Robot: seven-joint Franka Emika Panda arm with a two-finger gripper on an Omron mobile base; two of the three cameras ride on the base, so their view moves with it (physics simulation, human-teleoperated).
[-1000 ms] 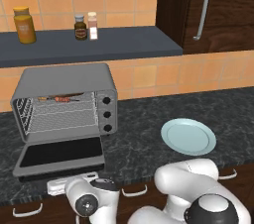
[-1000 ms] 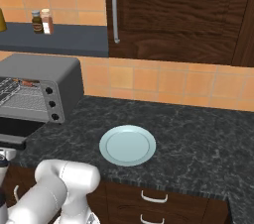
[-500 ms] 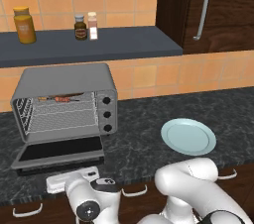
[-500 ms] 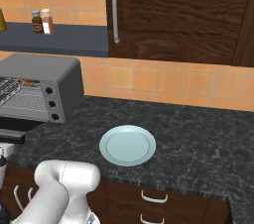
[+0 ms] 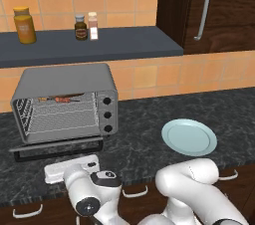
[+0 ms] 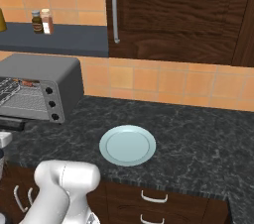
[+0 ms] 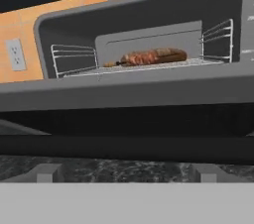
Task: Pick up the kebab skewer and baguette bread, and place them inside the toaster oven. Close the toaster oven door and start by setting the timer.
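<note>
Hand (image 7: 127, 172): jaws wide apart, holding nothing; set low at the surface's front edge, level with the partly raised toaster oven door (image 7: 124, 141) and aimed along it into the oven's mouth. Its white body (image 5: 69, 168) lies flat and level just in front of the door's free edge.

Toaster oven door: hinged at the bottom, tilted partway up. Likely stiff and light, swinging freely; best taken from under its front lip and pushed upward.

Toaster oven (image 5: 64, 100): grey box, three black knobs (image 5: 105, 115) on its right side; the timer is presumably one of them, small and needing a pinch-and-twist.

Kebab skewer (image 7: 136, 59) and baguette bread (image 7: 168, 54): lying together on the wire rack (image 7: 149, 65) toward the back.

Plate (image 5: 189, 137): bare, on the dark surface (image 6: 198, 134) to the right.
</note>
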